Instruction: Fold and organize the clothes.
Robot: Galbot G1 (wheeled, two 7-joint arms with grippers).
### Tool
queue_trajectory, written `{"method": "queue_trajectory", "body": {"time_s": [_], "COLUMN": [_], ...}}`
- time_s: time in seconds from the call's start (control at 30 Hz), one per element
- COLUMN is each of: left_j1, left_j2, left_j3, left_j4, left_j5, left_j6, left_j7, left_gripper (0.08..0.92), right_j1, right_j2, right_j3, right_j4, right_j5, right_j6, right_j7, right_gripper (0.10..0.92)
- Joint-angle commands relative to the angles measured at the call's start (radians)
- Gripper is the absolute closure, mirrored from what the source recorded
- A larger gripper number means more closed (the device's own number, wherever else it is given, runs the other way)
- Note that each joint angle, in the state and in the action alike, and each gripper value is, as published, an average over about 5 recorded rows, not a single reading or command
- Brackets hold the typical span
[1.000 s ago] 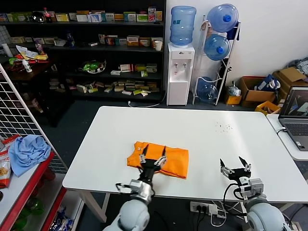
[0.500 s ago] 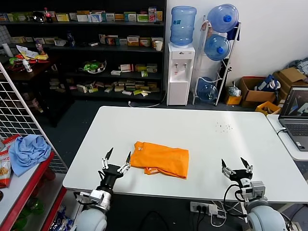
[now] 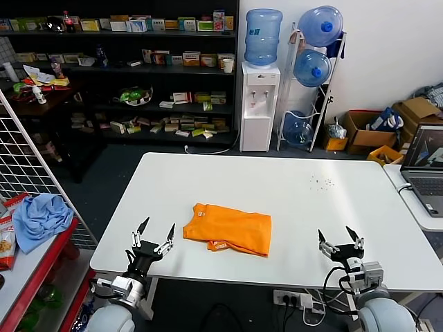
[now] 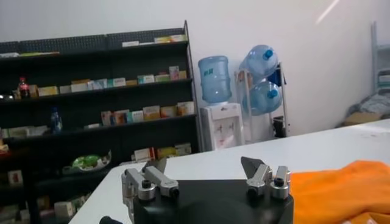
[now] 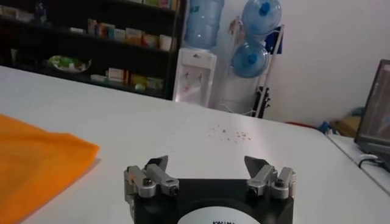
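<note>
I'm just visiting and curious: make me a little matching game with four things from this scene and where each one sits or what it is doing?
Things:
1. orange T-shirt
2. left gripper
3. right gripper
4. light blue cloth

Places or states:
A. open, near the table's front right edge
B. crumpled on the red shelf off to the left
C. folded, lying on the white table
D. open, beside the shirt near the table's front left edge

Pairs: 1-C, 2-D, 3-A, 4-B

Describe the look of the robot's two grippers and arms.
Left gripper and right gripper: black bodies, silver jaws with dark pointed tips, visible screws. Rounded pale grey arm shells, black cables looping at the wrists. The right wrist view shows a white disc with partly visible lettering.
</note>
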Motion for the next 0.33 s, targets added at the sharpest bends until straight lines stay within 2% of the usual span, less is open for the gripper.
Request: {"method": "queue_trajectory", "body": {"time_s": [0.03,0.33], "left_j1": [0.022,0.017], "left_j2": [0.006,-0.013], "left_j3": [-0.027,-0.043], "left_j4": [-0.029,-0.031], "left_j5": [-0.006,0.005], "left_j6": [0.047,0.045], "left_j7": [0.012,-0.016], "left_gripper": [0.177,0.177], "right_j1": [0.003,0.012], "right_j2": [0.011,0.012], "right_j3": [0.002,-0.03], "right_j4": [0.012,0.011], "right_j5": [-0.019,-0.02], "right_j6": [-0.004,0.01], "right_j7": [-0.024,-0.022], "right_gripper": [0.203,0.203]}}
